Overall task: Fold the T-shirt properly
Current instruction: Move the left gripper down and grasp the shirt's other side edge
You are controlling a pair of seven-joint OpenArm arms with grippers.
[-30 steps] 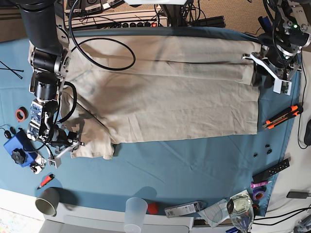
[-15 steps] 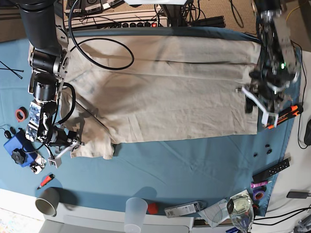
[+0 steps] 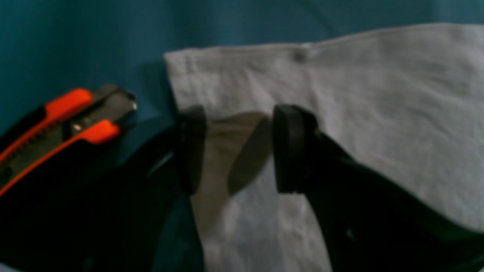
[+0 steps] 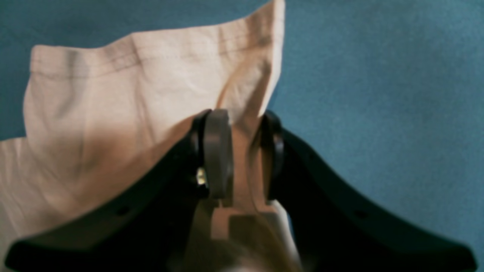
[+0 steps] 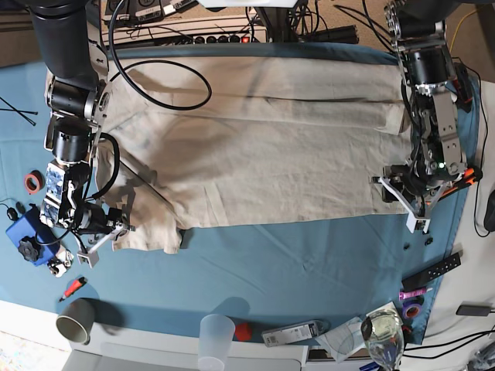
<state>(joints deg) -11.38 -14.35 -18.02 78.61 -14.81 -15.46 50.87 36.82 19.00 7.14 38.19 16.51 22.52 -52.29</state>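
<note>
The T-shirt lies spread flat across the blue table cloth, taking up most of the upper middle of the base view, with a black cable looping over its top left part. The left gripper is down at the shirt's lower corner on that view's right side; in its wrist view the two dark fingers stand apart with the corner of the fabric lying flat between them, not pinched, so the jaws are released over the cloth edge. Just beside that gripper, off the shirt on the blue cloth, lies an orange and black utility knife. The right gripper is at the opposite end, at the lower left of the base view, where a sleeve sticks out from the body of the shirt; its fingers stand part open around a raised fold of the sleeve's hemmed edge, and the fabric bunches up between the pads. Along the near edge of the table stand a grey cup and a clear plastic cup, both well apart from the shirt
</note>
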